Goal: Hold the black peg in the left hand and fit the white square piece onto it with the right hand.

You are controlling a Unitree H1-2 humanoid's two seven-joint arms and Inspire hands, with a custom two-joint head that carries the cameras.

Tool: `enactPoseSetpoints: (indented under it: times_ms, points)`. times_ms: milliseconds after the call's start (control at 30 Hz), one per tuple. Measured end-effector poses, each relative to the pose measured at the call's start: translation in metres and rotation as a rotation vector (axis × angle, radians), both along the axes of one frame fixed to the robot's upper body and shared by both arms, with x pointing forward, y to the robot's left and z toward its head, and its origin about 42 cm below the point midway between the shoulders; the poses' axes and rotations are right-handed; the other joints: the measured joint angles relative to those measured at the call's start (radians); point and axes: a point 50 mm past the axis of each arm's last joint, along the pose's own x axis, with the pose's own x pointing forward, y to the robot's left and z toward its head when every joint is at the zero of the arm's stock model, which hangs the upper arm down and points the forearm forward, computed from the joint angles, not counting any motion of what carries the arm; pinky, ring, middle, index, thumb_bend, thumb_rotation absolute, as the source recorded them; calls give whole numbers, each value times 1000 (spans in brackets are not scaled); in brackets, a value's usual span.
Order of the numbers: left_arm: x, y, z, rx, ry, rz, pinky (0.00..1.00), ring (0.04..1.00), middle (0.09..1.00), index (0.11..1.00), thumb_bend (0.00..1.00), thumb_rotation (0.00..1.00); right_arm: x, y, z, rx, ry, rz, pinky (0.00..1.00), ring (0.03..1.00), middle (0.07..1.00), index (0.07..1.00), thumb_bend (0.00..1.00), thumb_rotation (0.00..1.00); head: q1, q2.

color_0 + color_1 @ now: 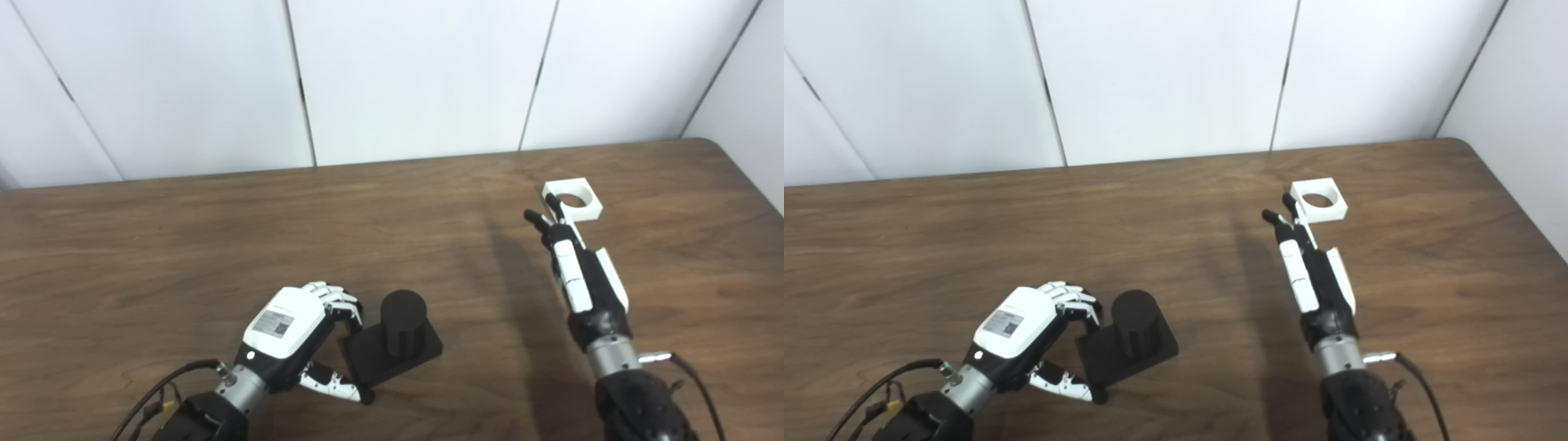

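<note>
The black peg (402, 318) is a short cylinder standing upright on a square black base, resting on the table at the near centre. My left hand (288, 327) is curled at the base's left side. Its fingers (343, 303) press the far-left corner and the thumb (340, 387) lies along the near-left corner. The white square piece (589, 210), with a round hole, lies flat on the table at the far right. My right hand (576, 269) stretches toward it edge-on and open, and its dark fingertips (553, 201) hover above the piece's left side without holding it.
The brown wooden table (184, 245) ends at a white panelled wall (416, 73) behind and has a rounded corner at the far right. Cables trail from both wrists near the bottom edge.
</note>
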Motion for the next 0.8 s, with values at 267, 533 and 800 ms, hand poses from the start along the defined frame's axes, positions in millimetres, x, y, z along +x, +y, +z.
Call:
enactPoseSetpoints:
  times_ms: [267,533,800]
  points:
    - [-2,9,-3,8,1,38,835,807,742,487,519,55,-9,-48,10,-260,97,-27,971,947,929,945,674,588,-5,-28]
    - [-4,3,-2,-8,2,40,841,809,746,488,519,55,36,-71,53,-541,131,37,927,1000,975,967,782,447,-35,-40]
    - [-5,4,-3,-8,0,46,833,799,739,487,521,54,70,-90,74,-724,191,97,992,1000,983,936,922,270,-54,-46]
